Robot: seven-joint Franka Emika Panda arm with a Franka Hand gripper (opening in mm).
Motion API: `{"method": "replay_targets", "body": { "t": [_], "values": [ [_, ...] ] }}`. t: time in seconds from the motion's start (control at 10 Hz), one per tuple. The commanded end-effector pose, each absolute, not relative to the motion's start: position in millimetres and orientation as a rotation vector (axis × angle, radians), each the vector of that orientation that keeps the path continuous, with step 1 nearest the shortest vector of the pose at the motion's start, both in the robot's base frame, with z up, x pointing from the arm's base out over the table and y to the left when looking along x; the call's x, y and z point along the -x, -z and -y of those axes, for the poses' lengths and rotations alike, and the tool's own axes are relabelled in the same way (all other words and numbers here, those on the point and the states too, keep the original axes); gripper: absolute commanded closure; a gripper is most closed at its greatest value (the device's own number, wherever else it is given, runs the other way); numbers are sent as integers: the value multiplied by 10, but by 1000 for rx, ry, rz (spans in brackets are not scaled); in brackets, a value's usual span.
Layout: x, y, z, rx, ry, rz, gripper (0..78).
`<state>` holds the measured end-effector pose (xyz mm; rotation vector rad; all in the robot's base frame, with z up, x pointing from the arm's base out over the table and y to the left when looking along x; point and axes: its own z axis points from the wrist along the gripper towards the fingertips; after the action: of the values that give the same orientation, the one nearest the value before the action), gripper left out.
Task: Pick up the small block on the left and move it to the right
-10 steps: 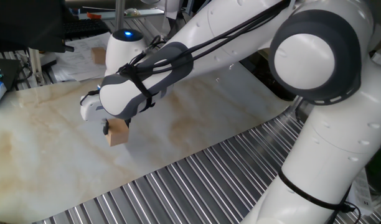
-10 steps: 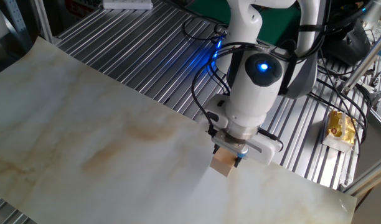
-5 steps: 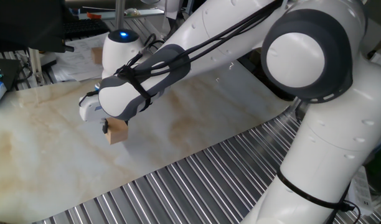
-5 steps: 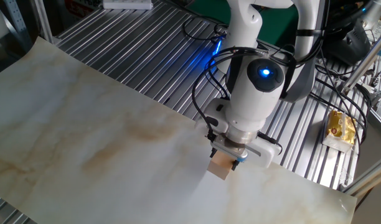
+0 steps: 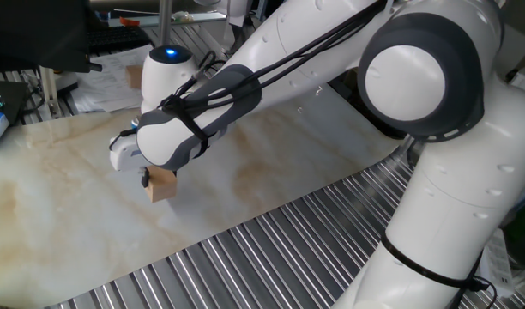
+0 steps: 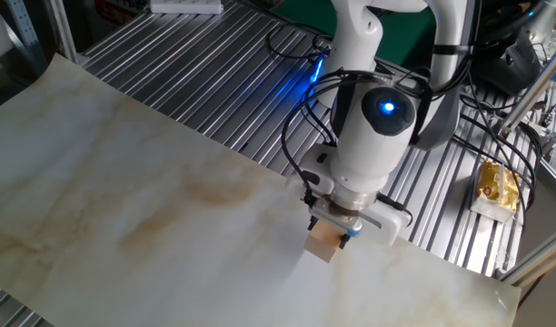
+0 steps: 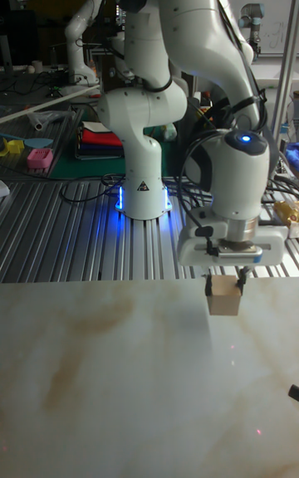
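We are seeing the marble-patterned table [image 7: 100, 378] filling the lower half of the tall fixed view. The white arm [image 7: 178, 46] is reaching down at center right. Its gripper [image 7: 225, 280] is clamping the small block [image 7: 224, 297], fingers pressing either side, just above the table; contact underneath is unclear.

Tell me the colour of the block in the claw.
Light tan, plain wood: the small block, held in the claw, shows best in the other fixed view.

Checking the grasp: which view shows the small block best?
The tall fixed view: the small block faces the camera, a finger at each side. The two other fixed views show it partly under the gripper.
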<state>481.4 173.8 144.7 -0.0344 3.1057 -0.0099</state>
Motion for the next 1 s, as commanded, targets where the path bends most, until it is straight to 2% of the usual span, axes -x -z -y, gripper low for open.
{"method": "replay_targets", "body": {
  "t": [0.1, 0.5, 1.0],
  "values": [
    [-4814, -1369, -1665, 48, -7, -3098, 763],
    [-4768, -1320, -1648, -2, -81, -3089, 763],
    [-4729, -1329, -1664, 15, -61, -3096, 763]
  ]
}}
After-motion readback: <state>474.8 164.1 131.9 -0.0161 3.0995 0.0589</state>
